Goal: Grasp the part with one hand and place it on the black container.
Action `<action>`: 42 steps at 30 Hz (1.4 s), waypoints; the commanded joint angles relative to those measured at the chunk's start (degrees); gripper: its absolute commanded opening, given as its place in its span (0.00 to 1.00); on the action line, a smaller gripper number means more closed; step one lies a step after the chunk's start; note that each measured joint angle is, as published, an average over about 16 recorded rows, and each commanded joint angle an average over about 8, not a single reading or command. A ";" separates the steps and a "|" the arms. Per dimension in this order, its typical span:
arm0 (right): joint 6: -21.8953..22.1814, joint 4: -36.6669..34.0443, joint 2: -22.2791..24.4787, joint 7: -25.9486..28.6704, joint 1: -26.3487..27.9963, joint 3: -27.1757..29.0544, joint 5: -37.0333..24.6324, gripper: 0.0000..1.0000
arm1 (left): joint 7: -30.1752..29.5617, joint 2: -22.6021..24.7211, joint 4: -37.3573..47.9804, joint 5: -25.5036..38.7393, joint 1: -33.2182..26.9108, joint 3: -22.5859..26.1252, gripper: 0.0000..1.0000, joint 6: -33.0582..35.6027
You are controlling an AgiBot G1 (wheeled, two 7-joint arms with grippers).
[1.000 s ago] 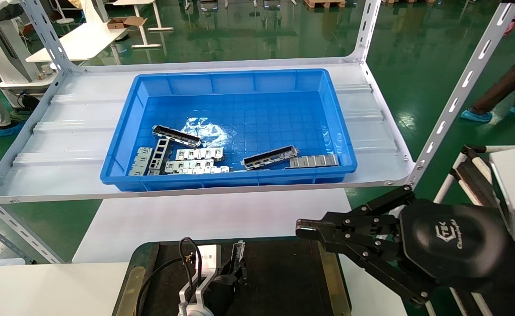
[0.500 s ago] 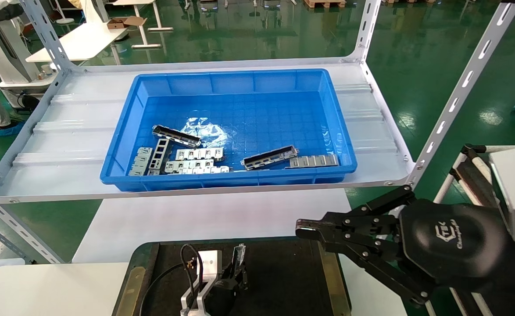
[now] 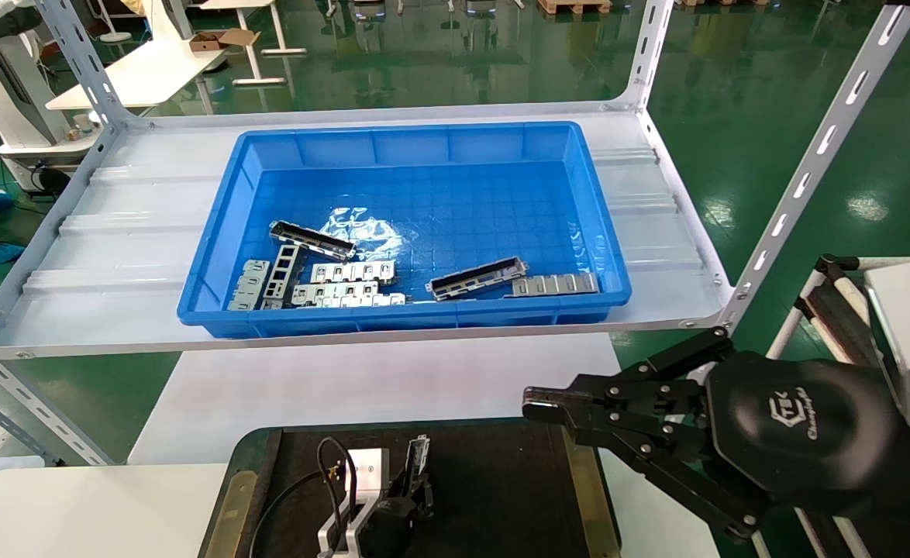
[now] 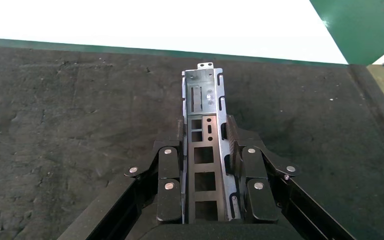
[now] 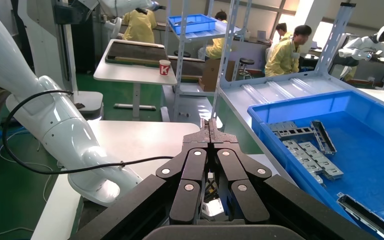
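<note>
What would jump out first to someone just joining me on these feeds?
The left hand over the black container, shut on the part, a grey channel bar poking out past its fingertips. Behind, on the white shelf, sits a blue bin with more metal pieces along its near side. The right hand hovers shut at the container's right edge.

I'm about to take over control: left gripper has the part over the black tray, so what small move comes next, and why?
Probably lower the left gripper a little, then open. It is shut on the part, held over the black container, and contact can't be confirmed. The right gripper is parked, shut, beside the tray.
</note>
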 commanded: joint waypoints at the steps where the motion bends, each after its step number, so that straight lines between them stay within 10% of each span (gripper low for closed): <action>1: 0.00 0.00 0.00 0.00 0.00 0.00 0.00 1.00 | -0.21 0.13 0.34 0.30 0.11 -0.10 1.00 0.08; 25: 0.00 0.00 0.00 0.00 0.00 -0.01 0.00 1.00 | -1.42 -7.06 -7.57 1.40 1.19 -0.96 1.00 4.56; 42: 0.00 0.00 0.00 -0.01 0.00 -0.01 0.01 1.00 | -2.12 -23.07 -11.64 3.12 -0.51 -3.89 1.00 30.21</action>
